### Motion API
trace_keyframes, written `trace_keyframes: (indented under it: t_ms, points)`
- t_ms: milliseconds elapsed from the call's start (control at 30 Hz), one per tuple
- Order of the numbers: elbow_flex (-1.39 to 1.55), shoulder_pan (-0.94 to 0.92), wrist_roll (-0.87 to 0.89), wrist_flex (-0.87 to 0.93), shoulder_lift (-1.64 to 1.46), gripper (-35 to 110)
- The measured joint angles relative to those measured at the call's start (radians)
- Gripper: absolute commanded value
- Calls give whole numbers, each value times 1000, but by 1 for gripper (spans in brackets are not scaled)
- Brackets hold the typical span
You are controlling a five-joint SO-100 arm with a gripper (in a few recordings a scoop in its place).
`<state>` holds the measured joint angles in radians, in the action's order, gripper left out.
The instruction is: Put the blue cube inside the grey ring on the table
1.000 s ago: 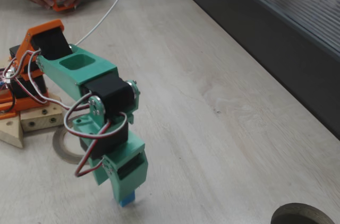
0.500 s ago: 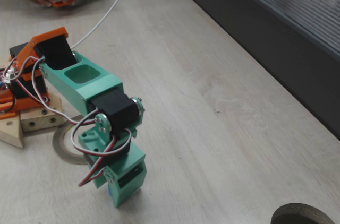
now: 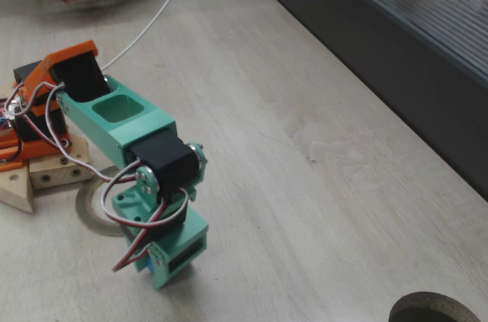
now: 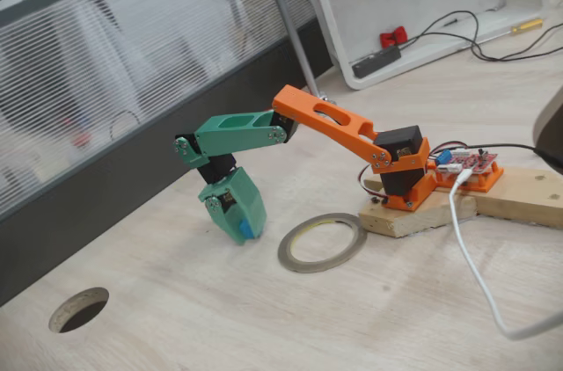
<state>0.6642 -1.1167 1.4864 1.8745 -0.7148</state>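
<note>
Your pincer [image 4: 244, 232] clenched on the blue cube [image 4: 247, 229], tip low over the desk [image 4: 264, 318], grey ring [image 4: 322, 242] just beside it, apart.

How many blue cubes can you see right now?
1. The blue cube sits between the pincer's fingers, low over the table, beside the grey ring and outside it. Others could be hidden behind the arm.

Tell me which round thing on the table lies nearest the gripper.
The grey ring, a thin flat band beside the arm's wooden base, lies right next to the gripper. The dark round hole sits much farther off, near the table's corner.
</note>
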Motion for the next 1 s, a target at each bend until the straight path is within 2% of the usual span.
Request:
trace_keyframes:
  t_ms: [1000]
  points:
    - [0,0,2,0,-31,1]
